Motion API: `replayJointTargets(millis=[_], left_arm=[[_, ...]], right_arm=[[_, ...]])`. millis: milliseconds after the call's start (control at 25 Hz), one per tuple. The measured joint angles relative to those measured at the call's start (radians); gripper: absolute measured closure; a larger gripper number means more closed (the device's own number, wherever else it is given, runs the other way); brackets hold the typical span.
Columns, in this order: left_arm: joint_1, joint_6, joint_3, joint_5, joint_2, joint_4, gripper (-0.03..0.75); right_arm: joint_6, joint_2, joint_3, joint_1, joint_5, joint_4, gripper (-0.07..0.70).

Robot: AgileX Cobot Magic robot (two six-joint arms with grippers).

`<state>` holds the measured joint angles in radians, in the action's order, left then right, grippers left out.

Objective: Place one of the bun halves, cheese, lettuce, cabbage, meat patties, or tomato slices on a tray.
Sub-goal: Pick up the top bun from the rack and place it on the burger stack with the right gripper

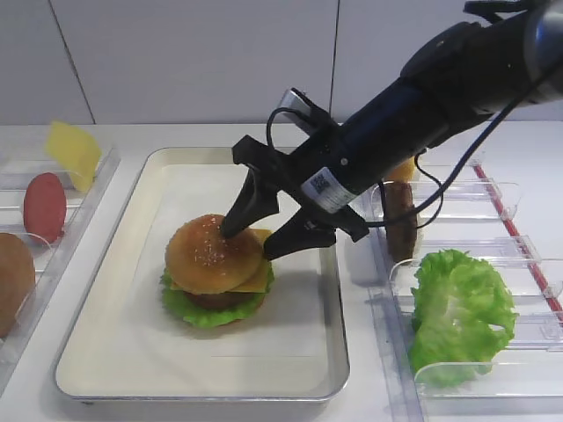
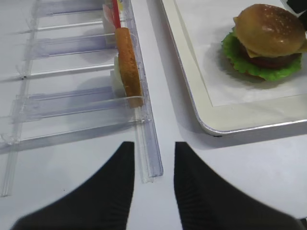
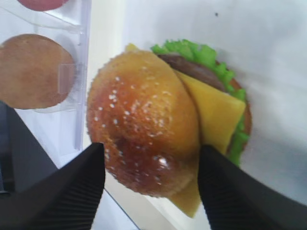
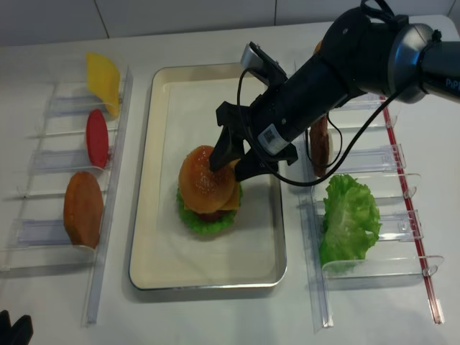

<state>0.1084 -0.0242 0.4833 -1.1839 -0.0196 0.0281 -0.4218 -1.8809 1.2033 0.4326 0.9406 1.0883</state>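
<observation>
The sesame bun top [image 1: 214, 253] sits on top of a stacked burger in the middle of the tray [image 1: 106, 290], slightly off-centre, with a cheese slice [image 3: 211, 112] poking out on one side, a dark patty [image 3: 189, 69] under it and lettuce [image 1: 198, 309] frilling out at the bottom. The right gripper [image 1: 274, 231] hangs over the bun with its jaws apart, one on each side of the crust, clamped on nothing. To the right of the tray, clear bins hold a large loose lettuce leaf [image 1: 459, 312] and an upright patty [image 1: 400, 218]. To the left, bins hold a plain bun half [image 4: 83, 208], a tomato slice [image 4: 97, 136] and a cheese slice [image 4: 104, 80]. The left gripper [image 2: 152, 184] hangs well above the table near the left bins, jaws half open and empty.
</observation>
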Motion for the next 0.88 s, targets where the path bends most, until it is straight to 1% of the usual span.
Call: replayJointTargets(millis=[80,160,240,360,440,480,600,760,880], left_arm=[[0.000,0.000,0.000,0.000,0.000,0.000,0.494],[0.000,0.000,0.000,0.000,0.000,0.000,0.494],[0.000,0.000,0.000,0.000,0.000,0.000,0.494],[0.000,0.000,0.000,0.000,0.000,0.000,0.494],[0.000,0.000,0.000,0.000,0.000,0.000,0.494],[0.000,0.000,0.000,0.000,0.000,0.000,0.493],[0.000,0.000,0.000,0.000,0.000,0.000,0.494],[0.000,0.000,0.000,0.000,0.000,0.000,0.494],[0.000,0.000,0.000,0.000,0.000,0.000,0.494]], right_arm=[[0.022,0.000,0.000,-0.002,0.008,-0.042,0.208],[0.032,0.000,0.000,-0.025,0.033,-0.066,0.208],[0.035,0.000,0.008,-0.066,0.075,-0.078,0.207],[0.035,0.006,0.052,-0.122,0.167,-0.089,0.207],[0.035,0.020,0.080,-0.136,0.214,-0.093,0.207],[0.039,0.026,0.093,-0.137,0.228,-0.093,0.207],[0.061,0.048,0.126,-0.137,0.253,-0.107,0.207],[0.108,0.078,0.157,-0.137,0.260,-0.161,0.207],[0.143,0.117,0.158,-0.127,0.261,-0.213,0.207]])
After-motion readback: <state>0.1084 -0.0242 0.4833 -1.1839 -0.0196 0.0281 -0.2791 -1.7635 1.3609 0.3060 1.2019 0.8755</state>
